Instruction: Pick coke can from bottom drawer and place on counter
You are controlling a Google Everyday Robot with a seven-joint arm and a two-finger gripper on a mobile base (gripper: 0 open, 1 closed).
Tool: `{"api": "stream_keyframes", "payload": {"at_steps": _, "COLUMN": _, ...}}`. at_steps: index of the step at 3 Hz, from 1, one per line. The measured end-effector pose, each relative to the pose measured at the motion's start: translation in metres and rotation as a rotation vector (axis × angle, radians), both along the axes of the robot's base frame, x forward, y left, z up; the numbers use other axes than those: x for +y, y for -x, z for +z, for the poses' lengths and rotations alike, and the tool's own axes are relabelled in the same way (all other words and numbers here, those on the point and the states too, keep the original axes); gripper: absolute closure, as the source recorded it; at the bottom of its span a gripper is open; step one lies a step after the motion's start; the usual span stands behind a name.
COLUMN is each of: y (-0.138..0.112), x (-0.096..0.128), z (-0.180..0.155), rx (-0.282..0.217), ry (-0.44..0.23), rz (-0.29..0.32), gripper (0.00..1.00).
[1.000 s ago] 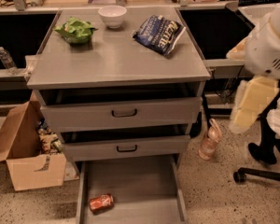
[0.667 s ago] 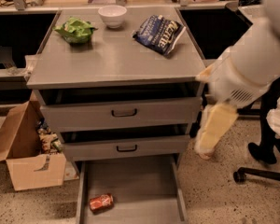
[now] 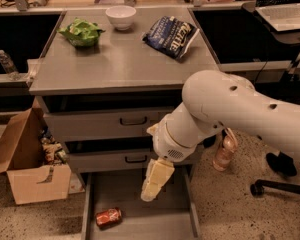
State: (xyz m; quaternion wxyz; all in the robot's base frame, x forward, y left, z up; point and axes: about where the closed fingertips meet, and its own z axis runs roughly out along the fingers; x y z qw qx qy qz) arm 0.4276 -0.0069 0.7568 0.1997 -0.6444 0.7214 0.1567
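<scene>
The coke can (image 3: 108, 217) lies on its side at the front left of the open bottom drawer (image 3: 135, 223). My gripper (image 3: 149, 196) hangs on the white arm (image 3: 225, 111) in front of the cabinet. It points down over the middle of the drawer, to the right of the can and above it, not touching it. The grey counter (image 3: 125, 64) is the cabinet top, above the two upper drawers.
On the counter are a green bag (image 3: 81, 32), a white bowl (image 3: 121, 16) and a blue chip bag (image 3: 171, 36). An open cardboard box (image 3: 30, 171) stands left of the cabinet. A pinkish bottle (image 3: 225, 151) and a chair base (image 3: 277, 186) are to the right.
My arm has swung from the right side leftward and down across the cabinet front. The gripper now hangs over the open bottom drawer. The can has not moved.
</scene>
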Motion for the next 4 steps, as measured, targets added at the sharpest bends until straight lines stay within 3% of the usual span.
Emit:
{"api": "stream_keyframes", "payload": {"at_steps": 1, "y": 0.000, "x": 0.000, "z": 0.000, "rx": 0.000, "ry": 0.000, "rz": 0.000, "gripper": 0.00}}
{"api": "stream_keyframes", "payload": {"at_steps": 2, "y": -0.006, "x": 0.014, "z": -0.033, "rx": -0.003, "ry": -0.016, "rz": 0.011, "gripper": 0.00}}
{"api": "stream_keyframes", "payload": {"at_steps": 3, "y": -0.002, "x": 0.045, "z": -0.126, "rx": 0.044, "ry": -0.075, "rz": 0.051, "gripper": 0.00}}
{"api": "stream_keyframes", "payload": {"at_steps": 4, "y": 0.005, "x": 0.069, "z": -0.196, "rx": 0.067, "ry": -0.161, "rz": 0.058, "gripper": 0.00}}
